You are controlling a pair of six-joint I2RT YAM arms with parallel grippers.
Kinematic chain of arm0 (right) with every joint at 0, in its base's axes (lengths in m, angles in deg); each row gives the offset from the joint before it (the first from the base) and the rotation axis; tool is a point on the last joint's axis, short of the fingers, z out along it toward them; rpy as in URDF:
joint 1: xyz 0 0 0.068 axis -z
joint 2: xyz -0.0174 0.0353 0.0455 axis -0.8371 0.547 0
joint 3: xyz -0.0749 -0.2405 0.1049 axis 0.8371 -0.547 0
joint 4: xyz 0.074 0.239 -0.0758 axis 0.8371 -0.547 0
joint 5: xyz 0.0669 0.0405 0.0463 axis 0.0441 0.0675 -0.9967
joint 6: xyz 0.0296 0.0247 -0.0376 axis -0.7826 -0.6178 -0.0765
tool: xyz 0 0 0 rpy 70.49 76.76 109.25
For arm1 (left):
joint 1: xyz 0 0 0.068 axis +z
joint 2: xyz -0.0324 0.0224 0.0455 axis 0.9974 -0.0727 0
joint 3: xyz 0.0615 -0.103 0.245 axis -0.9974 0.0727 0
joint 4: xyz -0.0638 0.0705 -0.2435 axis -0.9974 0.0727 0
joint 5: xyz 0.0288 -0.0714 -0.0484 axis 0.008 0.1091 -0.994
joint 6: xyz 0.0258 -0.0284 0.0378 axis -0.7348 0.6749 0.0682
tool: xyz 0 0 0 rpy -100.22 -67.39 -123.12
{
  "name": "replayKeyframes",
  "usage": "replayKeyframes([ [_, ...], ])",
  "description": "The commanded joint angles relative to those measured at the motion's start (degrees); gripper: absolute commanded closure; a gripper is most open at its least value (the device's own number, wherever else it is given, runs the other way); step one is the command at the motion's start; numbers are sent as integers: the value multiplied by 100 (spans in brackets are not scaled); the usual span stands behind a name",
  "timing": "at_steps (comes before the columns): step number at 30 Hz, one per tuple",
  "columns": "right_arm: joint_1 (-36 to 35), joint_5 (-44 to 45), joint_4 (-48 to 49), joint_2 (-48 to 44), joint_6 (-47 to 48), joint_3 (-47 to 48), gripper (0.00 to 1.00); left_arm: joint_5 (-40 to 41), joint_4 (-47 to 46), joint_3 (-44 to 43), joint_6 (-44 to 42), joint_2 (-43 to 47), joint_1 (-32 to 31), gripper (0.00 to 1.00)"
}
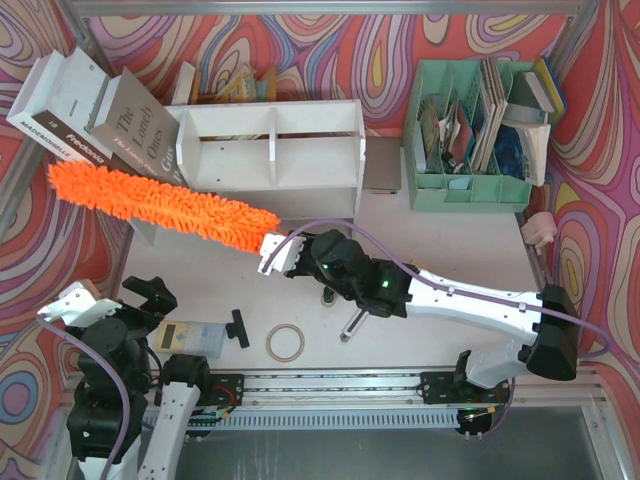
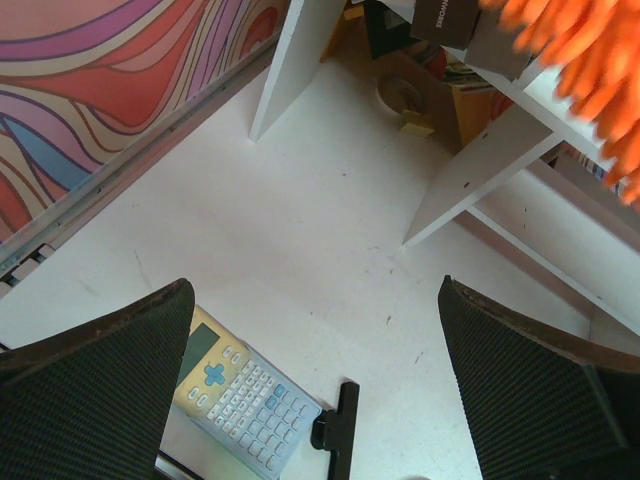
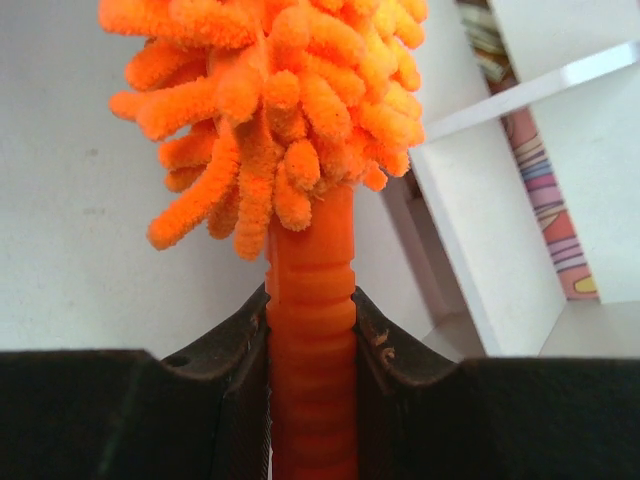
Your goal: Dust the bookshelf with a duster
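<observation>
Nearest, the left gripper (image 2: 315, 290) is held over the bench (image 2: 300, 200), its fingers (image 2: 100, 390) wide and empty. Beyond it, the handle (image 3: 312, 330) of the duster (image 1: 160, 205) is clamped between the narrowed fingers of the right gripper (image 1: 280, 252), with the fluffy head lying across the left end of the bookshelf (image 1: 310, 112). The head is judged best swept flat along the boards, with the leaning books (image 1: 120, 120) avoided.

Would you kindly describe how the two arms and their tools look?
Both the left arm and right arm have black joints, white link covers and a lilac cable. A green light glows on the right wrist. The left tool and right tool have black fingers.
</observation>
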State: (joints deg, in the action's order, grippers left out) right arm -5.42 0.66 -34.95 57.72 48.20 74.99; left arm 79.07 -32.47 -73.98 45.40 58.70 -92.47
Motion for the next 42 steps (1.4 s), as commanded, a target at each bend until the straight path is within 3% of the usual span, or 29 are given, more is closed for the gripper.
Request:
replayKeyframes([
  [1,38,-93,661,-86,-307,514,100,-28,-41,-5,-70,-21,39,2],
  [19,38,400,234,-355,-726,-546,100,-91,-63,7,-87,-85,39,2],
  [33,36,-129,815,-176,-614,298,100,-79,-56,10,-79,-79,39,2],
  [42,38,201,978,-260,-744,-90,100,-90,-63,6,-79,-65,37,2],
])
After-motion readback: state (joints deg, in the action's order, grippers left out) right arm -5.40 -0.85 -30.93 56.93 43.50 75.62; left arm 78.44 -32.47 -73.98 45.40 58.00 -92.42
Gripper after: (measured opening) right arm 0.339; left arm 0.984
